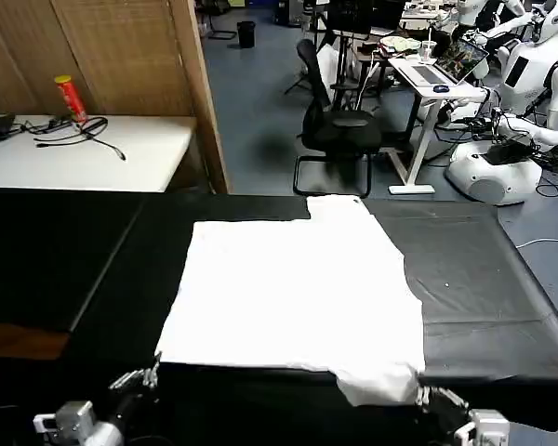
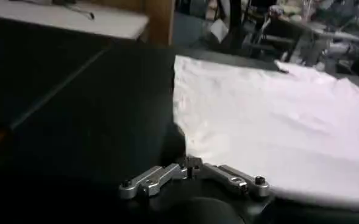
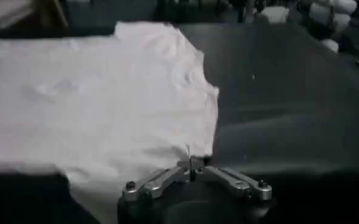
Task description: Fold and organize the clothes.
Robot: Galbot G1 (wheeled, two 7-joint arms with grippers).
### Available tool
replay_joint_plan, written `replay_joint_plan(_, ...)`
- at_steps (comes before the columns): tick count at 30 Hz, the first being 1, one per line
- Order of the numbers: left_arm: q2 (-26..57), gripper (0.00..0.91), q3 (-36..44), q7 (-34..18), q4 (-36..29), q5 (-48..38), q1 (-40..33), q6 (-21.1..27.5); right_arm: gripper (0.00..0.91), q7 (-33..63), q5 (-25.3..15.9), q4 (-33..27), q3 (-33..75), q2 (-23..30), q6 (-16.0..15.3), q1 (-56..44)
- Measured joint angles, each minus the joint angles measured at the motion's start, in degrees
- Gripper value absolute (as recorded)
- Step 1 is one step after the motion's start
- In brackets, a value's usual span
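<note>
The clothes are one white T-shirt (image 1: 298, 288), spread flat and plain side up on the black table (image 1: 484, 279). One sleeve points to the far side and another bit of cloth hangs over the near edge at the right. My left gripper (image 1: 151, 375) sits at the shirt's near left corner, and in the left wrist view (image 2: 188, 165) its jaws are shut at the edge of the T-shirt (image 2: 277, 115). My right gripper (image 1: 423, 394) is at the near right corner. The right wrist view shows that gripper (image 3: 191, 168) pinching a small peak of the T-shirt (image 3: 106, 103).
Bare black tabletop lies to the left and right of the shirt. Behind the table stand a white desk (image 1: 84, 153) with a red can (image 1: 70, 98) and cables, a wooden partition (image 1: 200, 93), an office chair (image 1: 339, 125) and white robots (image 1: 502, 167).
</note>
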Motion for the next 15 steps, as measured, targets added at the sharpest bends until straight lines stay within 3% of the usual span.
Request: replay_joint_plan(15, -3.1, 0.0, 6.1, 1.5, 9.2, 7.0, -16.5, -3.8, 0.0, -0.7, -1.3, -17.6, -6.2, -3.3, 1.9, 19.7)
